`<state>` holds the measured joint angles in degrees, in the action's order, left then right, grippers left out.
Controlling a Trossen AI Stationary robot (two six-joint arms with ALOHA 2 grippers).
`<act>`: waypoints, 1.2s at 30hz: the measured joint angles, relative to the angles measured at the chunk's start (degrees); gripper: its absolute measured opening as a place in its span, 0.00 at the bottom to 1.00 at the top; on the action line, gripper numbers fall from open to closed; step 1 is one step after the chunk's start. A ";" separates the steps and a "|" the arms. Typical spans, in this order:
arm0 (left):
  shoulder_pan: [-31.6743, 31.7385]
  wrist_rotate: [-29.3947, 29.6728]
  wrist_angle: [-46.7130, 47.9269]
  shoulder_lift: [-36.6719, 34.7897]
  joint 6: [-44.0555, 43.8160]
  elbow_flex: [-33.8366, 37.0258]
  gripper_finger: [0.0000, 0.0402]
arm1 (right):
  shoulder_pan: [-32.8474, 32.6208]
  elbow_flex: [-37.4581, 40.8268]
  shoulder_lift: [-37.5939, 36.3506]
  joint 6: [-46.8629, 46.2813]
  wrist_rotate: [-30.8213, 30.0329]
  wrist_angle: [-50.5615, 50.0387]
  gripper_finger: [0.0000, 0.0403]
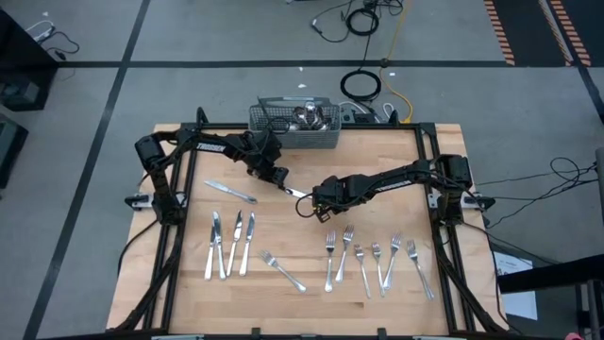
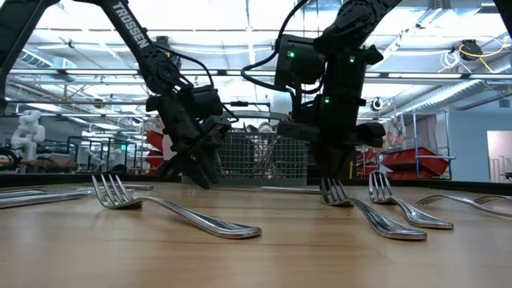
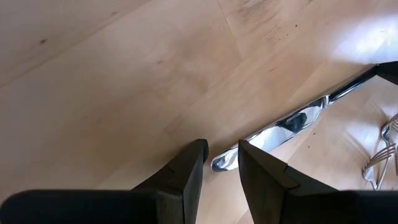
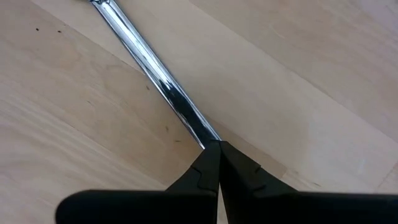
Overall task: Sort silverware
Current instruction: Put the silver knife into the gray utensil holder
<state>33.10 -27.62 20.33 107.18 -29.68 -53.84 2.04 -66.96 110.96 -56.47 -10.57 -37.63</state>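
High view puts both arms meeting just below the middle of your frame, over the wooden tabletop. Your right hand is pinched tight on the handle end of a table knife; the right wrist view shows its fingers closed on the shiny handle, which runs away diagonally over the wood. Your left hand sits at the other end of that same knife. In the left wrist view its fingers stand narrowly apart, with the rounded blade tip in the gap between them; you cannot tell whether they touch it.

Look at the lower half of the frame for the rest of the silverware. Four knives lie side by side at lower left, with one more knife angled alone above them. A single fork lies slanted at lower centre, and a row of forks fills the lower right. At top centre, the wire-mesh basket sits at the tabletop's far edge, with more shiny pieces inside.
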 joint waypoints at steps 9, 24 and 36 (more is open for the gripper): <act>-1.65 0.23 0.20 -0.07 0.12 0.00 0.29 | 0.17 0.02 0.00 0.01 0.22 0.09 0.00; -0.39 -3.14 1.65 -0.02 1.73 -0.04 0.29 | 0.25 0.07 0.00 0.17 0.36 0.15 0.00; -1.13 -4.00 0.44 0.21 -0.03 0.11 0.29 | 0.37 0.09 0.00 0.15 0.28 0.24 0.00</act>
<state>31.97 -31.61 20.77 107.39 -29.71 -53.74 2.42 -66.87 110.96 -56.31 -10.28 -37.39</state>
